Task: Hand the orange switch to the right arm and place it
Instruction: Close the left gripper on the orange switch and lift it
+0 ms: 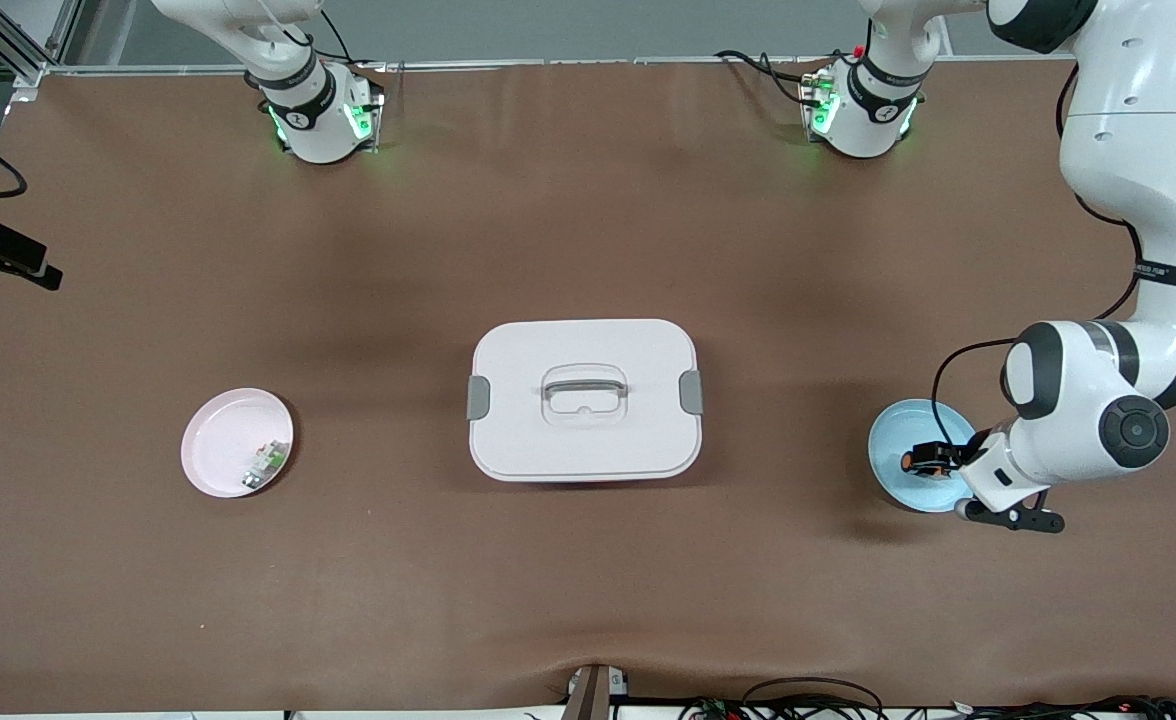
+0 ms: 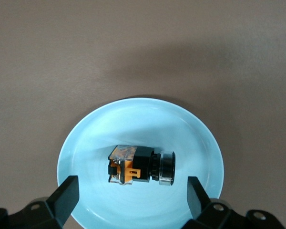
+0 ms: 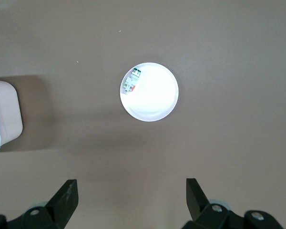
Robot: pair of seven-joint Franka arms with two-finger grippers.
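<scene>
The orange switch (image 2: 140,166) lies on its side on a light blue plate (image 2: 133,124) at the left arm's end of the table. It also shows in the front view (image 1: 914,461), on that plate (image 1: 898,430). My left gripper (image 2: 132,185) is open, low over the plate, with a finger on each side of the switch and not touching it. In the front view the left gripper (image 1: 938,462) hangs over the plate. My right gripper (image 3: 131,187) is open and empty, high above the table near the pink plate (image 3: 155,95). It is at the left edge of the front view.
A pink plate (image 1: 218,440) holding a small white-and-green part (image 1: 266,463) sits toward the right arm's end. A white lidded box (image 1: 584,398) with a handle stands mid-table; its corner shows in the right wrist view (image 3: 5,114).
</scene>
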